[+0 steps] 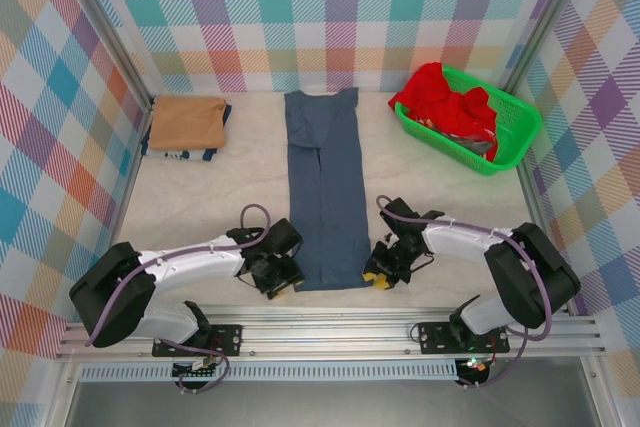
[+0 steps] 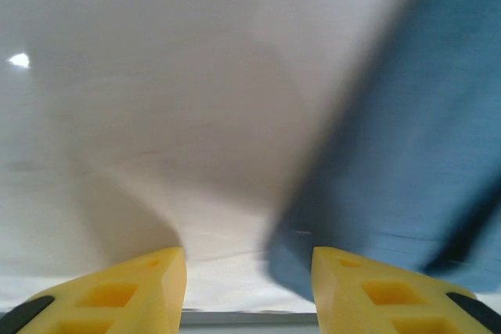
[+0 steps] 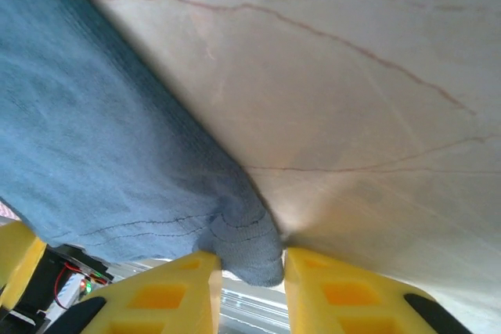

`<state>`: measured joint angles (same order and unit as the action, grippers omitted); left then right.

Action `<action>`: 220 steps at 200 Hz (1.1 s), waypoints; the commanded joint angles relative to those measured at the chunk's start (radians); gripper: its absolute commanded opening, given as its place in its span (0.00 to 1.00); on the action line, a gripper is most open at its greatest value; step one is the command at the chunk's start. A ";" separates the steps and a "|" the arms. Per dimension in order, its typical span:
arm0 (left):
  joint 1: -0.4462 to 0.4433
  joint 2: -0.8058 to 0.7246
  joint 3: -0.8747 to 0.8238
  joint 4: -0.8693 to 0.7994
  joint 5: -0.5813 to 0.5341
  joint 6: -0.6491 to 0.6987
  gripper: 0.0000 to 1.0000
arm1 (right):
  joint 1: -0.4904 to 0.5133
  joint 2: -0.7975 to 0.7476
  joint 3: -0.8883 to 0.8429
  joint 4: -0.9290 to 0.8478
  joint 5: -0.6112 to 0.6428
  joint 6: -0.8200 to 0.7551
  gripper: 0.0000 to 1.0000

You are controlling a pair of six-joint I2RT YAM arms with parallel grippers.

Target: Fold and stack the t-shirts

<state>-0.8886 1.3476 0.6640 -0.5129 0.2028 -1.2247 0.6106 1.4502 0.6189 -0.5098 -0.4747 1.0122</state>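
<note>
Take the slate-blue t-shirt (image 1: 322, 187), a long strip on the surface (image 1: 220, 197), by both near corners: slide the released left claw (image 2: 249, 260) over its corner, clench the closing right claw (image 3: 250, 260) on its own, lift evenly.

Your blue shirt (image 1: 325, 187) is matt woven cloth, fine-grained, stitched at the hem. The tan shirt (image 1: 187, 122) at ten o'clock and red shirt (image 1: 445, 102) at two are matt cloth too. The basket (image 1: 515, 137) at two is glossy plastic mesh. The table (image 1: 200, 207) is smooth, marble-veined, faintly shiny. The fingers (image 3: 168, 295) are matt yellow plastic; the rail (image 1: 330, 332) at six is bare metal.
</note>
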 commanded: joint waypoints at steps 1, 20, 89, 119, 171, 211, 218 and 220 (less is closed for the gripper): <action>-0.021 -0.007 0.093 0.104 -0.033 0.039 0.51 | 0.005 -0.002 0.033 -0.015 0.029 0.000 0.23; -0.021 0.005 0.062 0.120 -0.006 0.023 0.54 | 0.006 0.027 0.040 -0.006 0.022 0.000 0.18; -0.024 0.100 0.115 -0.048 -0.015 0.051 0.47 | 0.006 0.029 0.052 -0.051 0.023 -0.012 0.03; -0.024 0.065 0.151 -0.141 -0.064 0.058 0.51 | 0.007 0.027 0.055 -0.067 0.031 -0.020 0.00; -0.042 0.121 0.100 -0.090 0.007 0.005 0.51 | 0.006 0.041 0.065 -0.071 0.023 -0.027 0.00; -0.045 0.184 0.101 -0.054 0.034 0.008 0.47 | 0.006 0.049 0.075 -0.071 0.020 -0.029 0.00; -0.046 0.194 0.099 -0.051 0.036 0.009 0.45 | 0.006 0.050 0.078 -0.071 0.020 -0.030 0.00; -0.046 0.196 0.098 -0.050 0.036 0.008 0.45 | 0.006 0.051 0.078 -0.073 0.020 -0.032 0.00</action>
<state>-0.9207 1.5127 0.7784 -0.5701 0.2127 -1.2091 0.6106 1.4899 0.6651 -0.5549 -0.4541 1.0050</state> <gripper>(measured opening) 0.469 0.043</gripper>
